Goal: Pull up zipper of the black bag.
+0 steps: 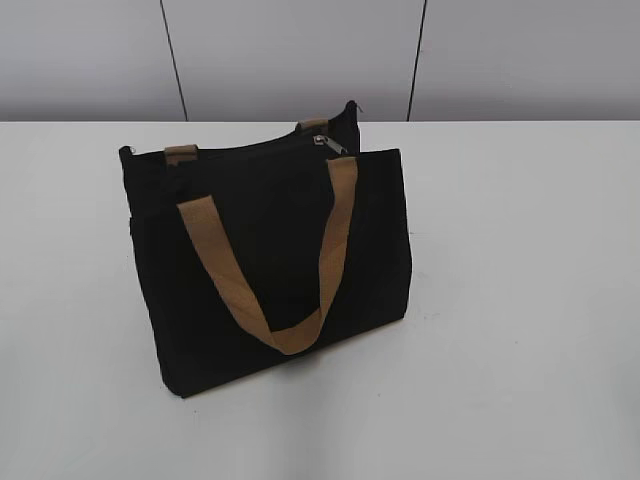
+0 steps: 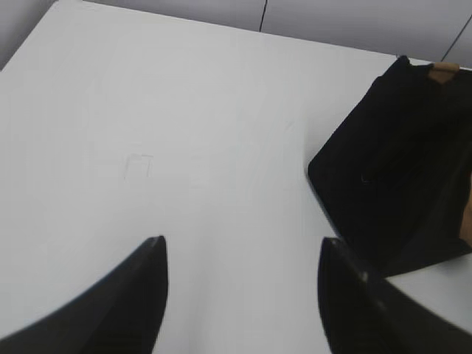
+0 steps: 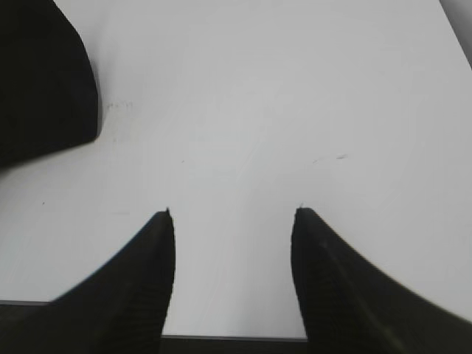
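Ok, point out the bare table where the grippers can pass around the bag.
Bare white table lies right, left and in front of the boxy black fabric bag. Both open grippers, left and right, hang over bare surface. Crowded only on top: tan handles, silver zipper.

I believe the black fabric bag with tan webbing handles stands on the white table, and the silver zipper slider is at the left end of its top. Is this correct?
Not quite. The black fabric bag does stand on the white table, but the silver zipper slider sits near the right end of its top, as the exterior view shows.
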`<state>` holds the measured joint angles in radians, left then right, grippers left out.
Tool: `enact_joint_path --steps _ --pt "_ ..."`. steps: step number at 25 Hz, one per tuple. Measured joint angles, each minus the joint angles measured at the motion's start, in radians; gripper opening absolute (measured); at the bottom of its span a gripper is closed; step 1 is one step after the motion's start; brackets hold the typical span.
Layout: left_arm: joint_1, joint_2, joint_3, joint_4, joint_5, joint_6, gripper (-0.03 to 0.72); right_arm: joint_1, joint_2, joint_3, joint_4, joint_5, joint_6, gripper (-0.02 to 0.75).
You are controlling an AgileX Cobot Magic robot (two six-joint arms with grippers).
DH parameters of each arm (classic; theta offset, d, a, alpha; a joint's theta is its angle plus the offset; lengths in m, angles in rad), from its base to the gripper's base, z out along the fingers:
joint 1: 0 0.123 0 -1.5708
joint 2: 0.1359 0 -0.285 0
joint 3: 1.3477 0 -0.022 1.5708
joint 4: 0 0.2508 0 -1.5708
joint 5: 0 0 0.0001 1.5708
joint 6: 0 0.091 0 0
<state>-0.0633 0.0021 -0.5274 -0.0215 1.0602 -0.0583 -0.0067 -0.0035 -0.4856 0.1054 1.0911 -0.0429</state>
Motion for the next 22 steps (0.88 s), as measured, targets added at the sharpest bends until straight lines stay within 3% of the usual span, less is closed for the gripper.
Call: enact_joint_path --steps 8,22 --pt "0.000 -0.011 0.000 -0.001 0.001 0.000 0.482 -0.052 -0.003 0.000 0.005 0.002 0.000 0.400" --pt "0.000 -0.011 0.000 -0.002 0.001 0.000 0.482 -0.056 -0.003 0.000 0.005 0.002 0.000 0.400"
